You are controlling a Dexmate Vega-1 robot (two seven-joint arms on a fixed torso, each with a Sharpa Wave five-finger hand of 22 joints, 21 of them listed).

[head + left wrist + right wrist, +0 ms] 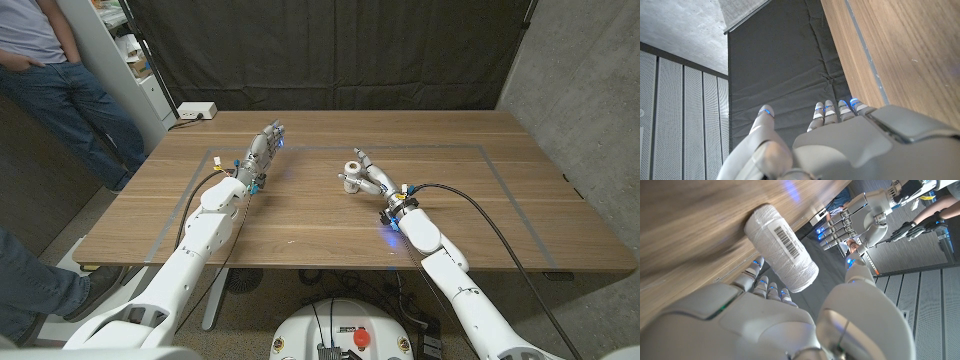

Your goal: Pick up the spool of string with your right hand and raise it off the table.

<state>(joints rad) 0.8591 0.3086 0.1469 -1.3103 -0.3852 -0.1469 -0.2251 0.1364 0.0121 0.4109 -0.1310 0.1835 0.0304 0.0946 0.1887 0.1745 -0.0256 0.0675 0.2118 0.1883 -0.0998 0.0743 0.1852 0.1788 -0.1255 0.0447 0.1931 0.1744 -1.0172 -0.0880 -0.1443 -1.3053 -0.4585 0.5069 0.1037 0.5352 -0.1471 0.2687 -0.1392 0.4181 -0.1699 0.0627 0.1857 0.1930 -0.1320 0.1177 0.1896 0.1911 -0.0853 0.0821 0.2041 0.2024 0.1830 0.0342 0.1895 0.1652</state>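
Note:
The spool of string [351, 176] is a white cylinder with a barcode label [786, 242], and it stands on the wooden table [330, 230] a little right of the middle. My right hand [375, 180] cups it from the right. In the right wrist view the spool [782, 247] has one end on the wood. The fingers [767, 286] lie along one side of it, and the thumb [860, 280] stands off the other side with a visible gap. My left hand [262, 155] is above the table's left half, fingers straight and apart, holding nothing [840, 145].
A grey tape outline [520, 210] marks a rectangle on the table. A white power box [195, 111] sits on the far left corner. One person [60, 80] stands at the far left, and a leg [30, 285] shows at the near left. A dark curtain hangs behind.

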